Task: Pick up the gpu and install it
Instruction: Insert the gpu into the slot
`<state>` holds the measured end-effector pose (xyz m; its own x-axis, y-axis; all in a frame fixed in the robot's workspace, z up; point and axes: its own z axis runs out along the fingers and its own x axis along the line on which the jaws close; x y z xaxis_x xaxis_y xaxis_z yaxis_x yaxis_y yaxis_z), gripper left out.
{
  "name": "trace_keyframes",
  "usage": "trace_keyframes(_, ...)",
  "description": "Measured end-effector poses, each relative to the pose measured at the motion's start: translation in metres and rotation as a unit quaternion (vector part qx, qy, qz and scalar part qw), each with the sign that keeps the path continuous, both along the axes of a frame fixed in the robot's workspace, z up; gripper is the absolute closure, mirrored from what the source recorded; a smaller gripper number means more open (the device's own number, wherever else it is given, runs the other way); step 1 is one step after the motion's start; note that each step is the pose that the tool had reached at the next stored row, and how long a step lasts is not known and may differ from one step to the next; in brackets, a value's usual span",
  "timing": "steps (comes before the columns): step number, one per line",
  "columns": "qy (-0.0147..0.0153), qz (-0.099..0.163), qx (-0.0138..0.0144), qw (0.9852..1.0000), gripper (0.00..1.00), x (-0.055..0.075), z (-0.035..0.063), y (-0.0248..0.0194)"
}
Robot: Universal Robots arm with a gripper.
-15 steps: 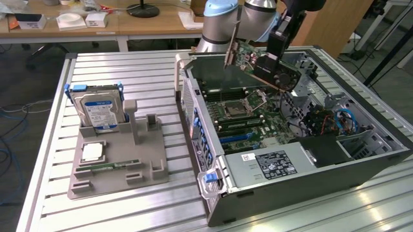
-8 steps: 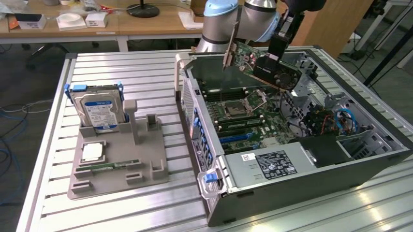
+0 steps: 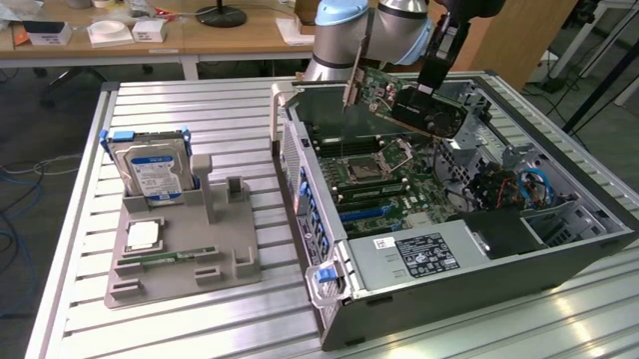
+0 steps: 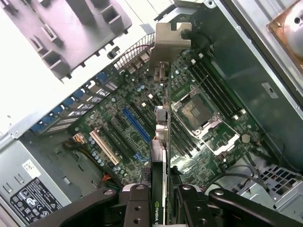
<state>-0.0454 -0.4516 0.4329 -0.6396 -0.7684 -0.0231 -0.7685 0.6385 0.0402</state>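
Observation:
My gripper [image 3: 429,81] is shut on the gpu [image 3: 405,101] and holds it in the air over the back part of the open computer case [image 3: 559,247]. The card hangs tilted, green board face showing, with its pale metal bracket [image 3: 352,78] towards the exterior view's left. In the wrist view the gpu [image 4: 163,156] appears edge-on between my black fingers [image 4: 137,203], its bracket [image 4: 170,40] at the far end. Under it lies the motherboard [image 4: 118,113] with a blue slot [image 4: 137,125] and the processor socket [image 4: 196,111]. The card is clear of the board.
A grey parts holder [image 3: 179,254] sits on the slatted table at the exterior view's left. It carries a silver hard drive [image 3: 150,176] and a narrow green memory stick [image 3: 164,258]. Bundled cables [image 3: 519,187] lie in the case's right end.

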Motion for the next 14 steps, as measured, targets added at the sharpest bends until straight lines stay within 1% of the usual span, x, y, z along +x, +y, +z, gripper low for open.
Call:
trace_keyframes(4, 0.0, 0.022, 0.0, 0.9998, 0.74, 0.0003, 0.0, 0.0)
trace_keyframes(7, 0.0, 0.039, 0.0, 0.9992, 0.74, 0.0005, 0.0, 0.0)
trace_keyframes(11, 0.0, 0.064, 0.0, 0.9979, 0.74, 0.0009, 0.0, 0.0)
trace_keyframes(14, 0.0, 0.083, 0.0, 0.9965, 0.74, 0.0013, -0.0001, 0.0)
